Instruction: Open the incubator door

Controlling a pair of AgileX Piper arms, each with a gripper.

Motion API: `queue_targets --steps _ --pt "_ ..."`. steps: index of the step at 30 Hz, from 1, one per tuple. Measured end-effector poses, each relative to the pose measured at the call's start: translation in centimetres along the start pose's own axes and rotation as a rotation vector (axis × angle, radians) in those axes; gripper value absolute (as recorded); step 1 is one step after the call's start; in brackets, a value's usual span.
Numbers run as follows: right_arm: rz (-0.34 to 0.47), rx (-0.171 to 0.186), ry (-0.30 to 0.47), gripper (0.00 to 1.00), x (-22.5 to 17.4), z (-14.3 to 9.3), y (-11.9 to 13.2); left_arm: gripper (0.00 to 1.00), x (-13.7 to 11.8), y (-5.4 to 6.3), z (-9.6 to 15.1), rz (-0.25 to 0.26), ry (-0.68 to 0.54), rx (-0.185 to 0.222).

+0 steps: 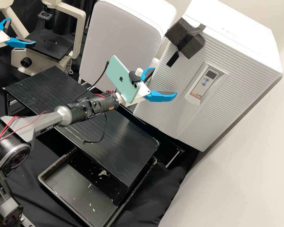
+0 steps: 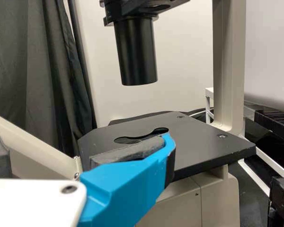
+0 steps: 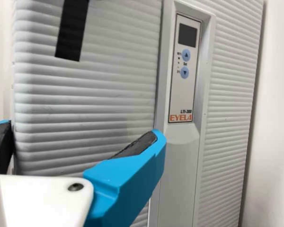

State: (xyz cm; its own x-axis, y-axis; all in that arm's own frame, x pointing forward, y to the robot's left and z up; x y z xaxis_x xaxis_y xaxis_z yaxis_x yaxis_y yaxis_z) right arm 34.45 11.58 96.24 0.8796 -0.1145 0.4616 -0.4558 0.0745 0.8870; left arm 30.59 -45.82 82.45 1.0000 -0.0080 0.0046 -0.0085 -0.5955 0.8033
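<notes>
Near the incubator door [image 1: 211, 116], the right gripper [image 1: 165, 82], fingers wide, should grip the foam block [image 1: 194, 47] squarely, then pull smoothly.

From the middle, the white incubator [image 1: 243, 34] stands at two o'clock, its ribbed door [image 1: 233, 85] closed. The right gripper [image 1: 165, 81] hangs spread at one o'clock. At ten, the left gripper [image 1: 22, 31] hangs open near a microscope [image 1: 80, 30]; a black tray [image 1: 69, 179] sits at seven.

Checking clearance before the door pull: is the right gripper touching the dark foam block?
Apart. In the high view, ribbed incubator front shows between the right gripper and the foam block.
</notes>
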Motion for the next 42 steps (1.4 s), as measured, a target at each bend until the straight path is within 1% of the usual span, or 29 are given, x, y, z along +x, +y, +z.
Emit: queue_targets --steps 5,11,20,30,38,42 --pt "-0.012 0.004 0.003 0.0 -0.06 -0.14 -0.2 1.0 0.0 0.0 0.0 0.0 0.0 0.0" --pt "-0.019 -0.011 0.016 0.0 -0.07 -0.27 -0.28 1.0 0.0 0.0 0.0 0.0 0.0 0.0" --pt "-0.037 -0.022 0.022 0.0 -0.08 -0.33 -0.45 1.0 0.0 0.0 0.0 0.0 0.0 0.0" --pt "-0.041 -0.022 0.023 0.0 -0.1 -0.37 -0.5 1.0 0.0 0.0 0.0 0.0 0.0 0.0" --pt "-0.049 -0.007 0.022 0.0 -0.32 -0.45 -0.3 1.0 0.0 0.0 0.0 0.0 0.0 0.0" --pt "-0.059 0.013 0.015 0.0 -0.58 -0.52 -0.06 1.0 0.0 0.0 0.0 0.0 0.0 0.0"
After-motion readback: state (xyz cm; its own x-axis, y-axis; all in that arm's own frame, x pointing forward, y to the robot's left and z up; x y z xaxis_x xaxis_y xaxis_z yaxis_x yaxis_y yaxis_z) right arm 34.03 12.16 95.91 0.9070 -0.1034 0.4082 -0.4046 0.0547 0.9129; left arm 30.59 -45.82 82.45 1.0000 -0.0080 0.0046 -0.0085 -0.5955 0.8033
